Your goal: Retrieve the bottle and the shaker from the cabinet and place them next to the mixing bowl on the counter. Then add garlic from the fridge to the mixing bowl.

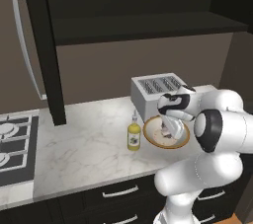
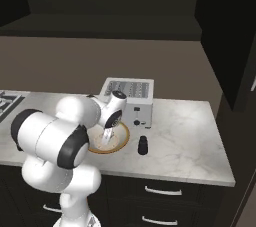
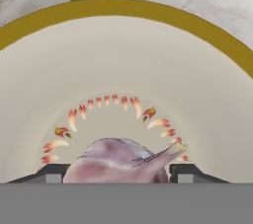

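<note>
Marble-patterned counter point(image 1: 84, 144) carries the scene: a shallow cream mixing bowl point(image 1: 150, 139) with a mustard rim sits near its front edge, just ahead of a boxy steel toaster point(image 1: 153, 90). The gripper point(image 3: 116, 171) reaches down into the bowl, its two dark fingers standing on either side of a papery, purple-tinged garlic point(image 3: 121, 164) bulb that lies low over the bowl's painted floor; whether the pads grip the bulb or have let go cannot be told. A yellow-green bottle point(image 1: 134, 135) with a narrow neck stands just beside the bowl on the stove side, and a small dark shaker point(image 2: 143, 145) stands just beside it on the other, evidently so that all the ingredients are gathered at one spot. Judged from this, the garlic drop is the closing step.
</note>
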